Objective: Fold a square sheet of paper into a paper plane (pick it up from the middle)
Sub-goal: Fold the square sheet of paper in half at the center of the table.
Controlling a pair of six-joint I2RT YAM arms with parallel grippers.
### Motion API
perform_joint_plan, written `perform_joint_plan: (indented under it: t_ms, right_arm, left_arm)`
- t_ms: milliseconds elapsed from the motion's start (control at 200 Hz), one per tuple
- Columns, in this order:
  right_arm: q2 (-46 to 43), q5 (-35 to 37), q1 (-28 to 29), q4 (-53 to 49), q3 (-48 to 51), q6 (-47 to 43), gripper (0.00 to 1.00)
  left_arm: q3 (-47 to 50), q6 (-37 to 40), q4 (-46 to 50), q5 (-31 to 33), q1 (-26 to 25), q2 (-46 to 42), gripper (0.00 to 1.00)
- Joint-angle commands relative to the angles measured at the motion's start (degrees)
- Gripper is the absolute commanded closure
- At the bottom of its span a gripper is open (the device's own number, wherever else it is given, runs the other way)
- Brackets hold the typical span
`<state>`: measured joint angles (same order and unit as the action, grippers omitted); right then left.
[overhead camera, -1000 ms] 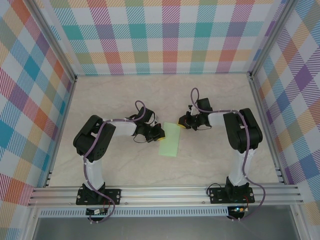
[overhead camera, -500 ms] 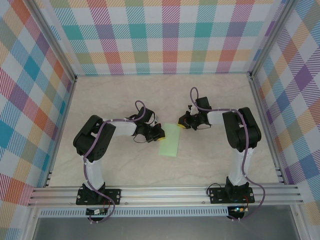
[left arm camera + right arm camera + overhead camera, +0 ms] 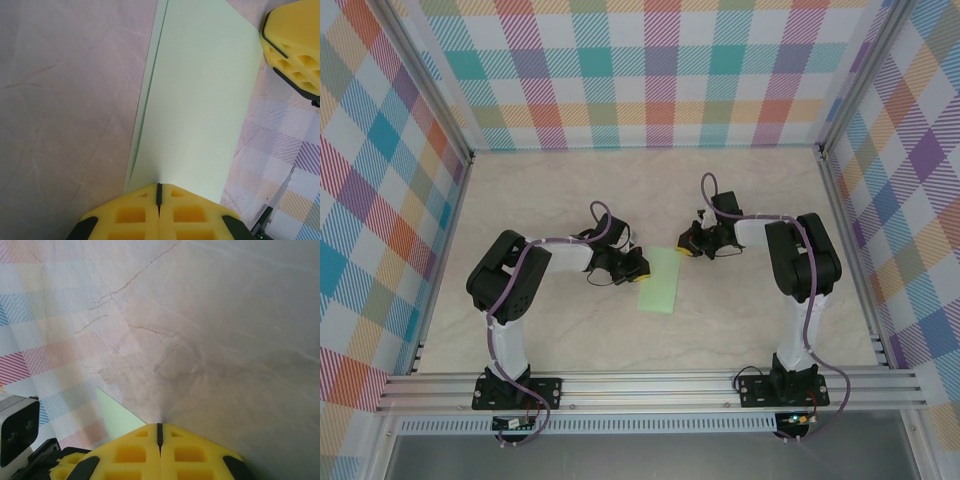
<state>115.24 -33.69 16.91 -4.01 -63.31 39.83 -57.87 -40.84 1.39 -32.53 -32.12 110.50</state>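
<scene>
The pale green sheet of paper (image 3: pixel 660 281) lies flat on the table, folded in half into a long rectangle; two layered edges show along its left side in the left wrist view (image 3: pixel 200 95). My left gripper (image 3: pixel 638 266) is shut, its yellow tips (image 3: pixel 159 186) resting at the paper's left edge, on top of it. My right gripper (image 3: pixel 686 246) is also shut, its tips (image 3: pixel 159 426) low over the bare table just beside the paper's far corner (image 3: pixel 117 415). A yellow finger of the right gripper (image 3: pixel 295 45) sits by that corner.
The marbled beige table (image 3: pixel 570 200) is framed by aluminium rails (image 3: pixel 650 385) at the front and checked walls (image 3: pixel 650 70) on three sides. The left arm's wrist camera (image 3: pixel 17 427) appears at the right wrist view's lower left.
The right gripper has hardly moved from the paper's corner. The left gripper and the paper have stayed in place.
</scene>
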Motion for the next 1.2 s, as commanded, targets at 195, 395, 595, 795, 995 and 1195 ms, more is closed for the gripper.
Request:
perform_joint_plan:
  t_ms: [195,395,595,795,995,1195]
  right_arm:
    - [-3.42,-1.84,-0.12,-3.83,-0.68,0.94,0.95]
    - [-12.56,0.09,-0.03,-8.31,2.80,-0.13,0.94]
    - [-18.12,-1.76,2.79,-1.23,14.05,4.94,0.94]
    - [-23.76,3.13,12.16,2.92,21.31,9.01,0.93]
    - [-23.54,3.80,17.62,7.31,26.13,11.98,0.92]
    - [-21.98,5.82,19.13,7.80,28.68,11.89,0.93]
  left_arm:
    - [3.35,1.22,11.08,8.36,-0.76,4.93,1.00]
    - [3.55,1.18,10.91,8.36,-0.78,4.77,1.00]
    - [3.85,1.05,10.76,8.55,-0.80,4.44,1.00]
    - [3.90,1.04,10.56,8.54,-0.76,4.38,1.00]
    - [3.70,1.19,10.53,8.54,-0.80,4.38,1.00]
    - [3.89,1.31,10.48,8.44,-0.76,4.55,1.00]
